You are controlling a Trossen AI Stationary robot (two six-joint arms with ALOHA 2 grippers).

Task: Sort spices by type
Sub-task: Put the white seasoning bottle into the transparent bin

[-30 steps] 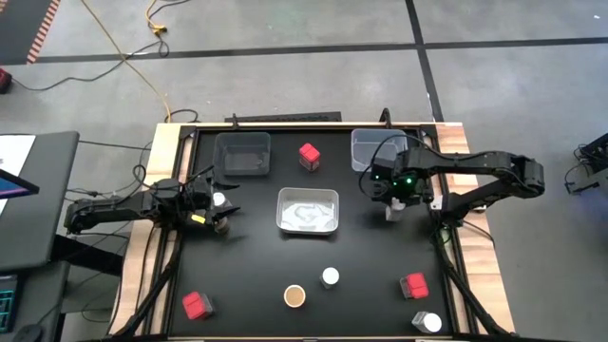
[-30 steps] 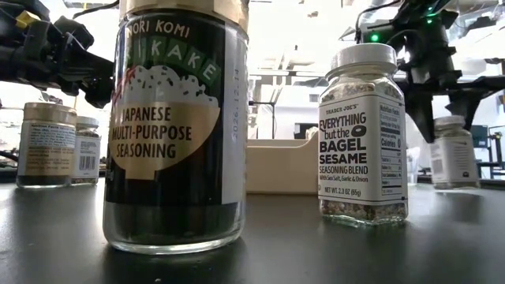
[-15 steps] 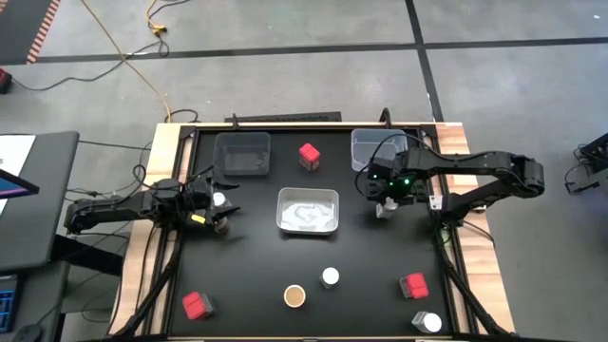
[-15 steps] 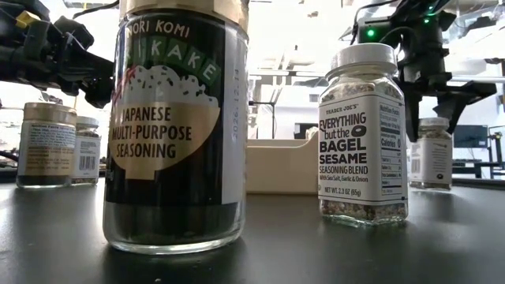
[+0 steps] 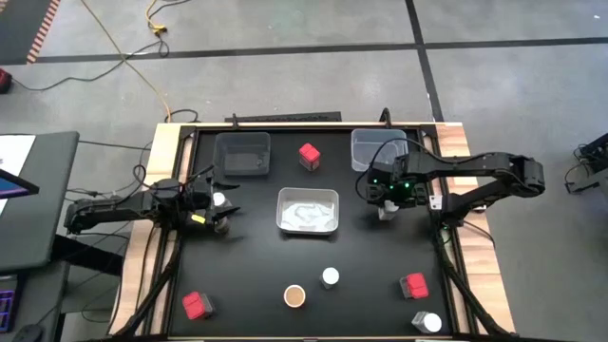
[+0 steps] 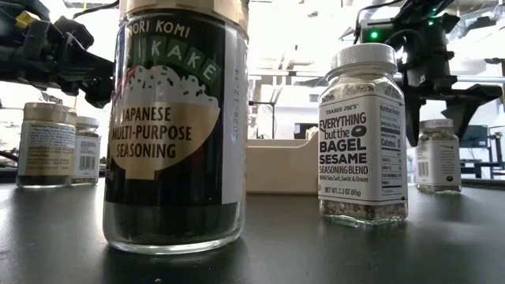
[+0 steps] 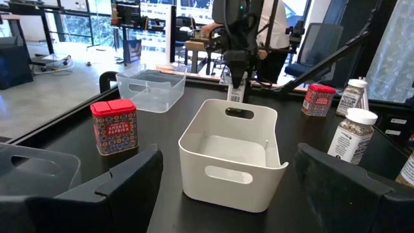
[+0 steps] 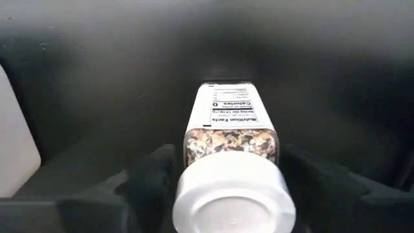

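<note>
Left gripper (image 5: 220,211) waits at nine o'clock on the table, arm stretched in from the left edge and held level. Its jaws stand apart with nothing between them in the left wrist view, which looks across the white bin (image 7: 231,154). A white-lidded jar (image 5: 219,200) and a brown-topped jar (image 5: 222,227) stand just beside it, apparently a small mixed cluster not yet sorted.

At twelve o'clock a dark clear tray (image 5: 242,155), a red container (image 5: 309,156) and a second clear tray (image 5: 371,149) line the far edge; the trays and the centre bin read as the sorting stations. They look empty.

At six o'clock a red container (image 5: 198,305), a brown-topped jar (image 5: 294,296) and a white-lidded jar (image 5: 330,277) stand loose, well apart, awaiting collection. At five o'clock sit another red container (image 5: 414,285) and white-lidded jar (image 5: 430,322).

Right gripper (image 5: 388,204) is at two o'clock, arm folded in from the right edge, wrist pointing down. A white-lidded jar (image 8: 231,169) stands upright on the table between its fingers (image 8: 152,176). The jaws look parted to either side of it; whether they touch it cannot be told. Judged a release, just right of the bin.
</note>
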